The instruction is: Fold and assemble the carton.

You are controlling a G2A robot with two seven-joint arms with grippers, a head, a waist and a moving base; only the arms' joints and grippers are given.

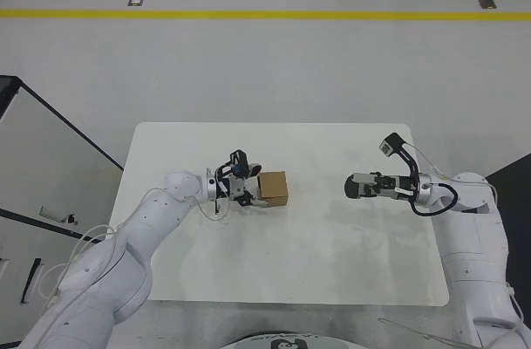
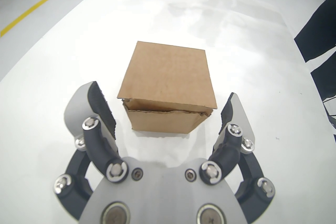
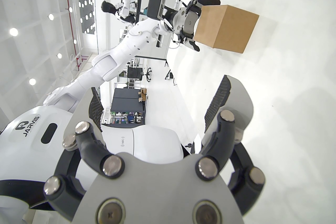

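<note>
A small brown carton (image 1: 273,187) stands folded into a cube near the middle of the white table (image 1: 335,262). In the left wrist view the carton (image 2: 168,86) has its top panel closed, with a rough seam on the side facing the gripper. My left gripper (image 2: 168,107) is open just short of that side, one finger off each corner, not touching. It is beside the carton's left side in the top view, left gripper (image 1: 249,188). My right gripper (image 1: 349,186) hovers open and empty well to the carton's right. The right wrist view shows the carton (image 3: 225,28) far off.
A dark panel (image 1: 3,96) stands off the table's left edge and another dark surface (image 1: 527,174) lies at the right. The table has free room around the carton.
</note>
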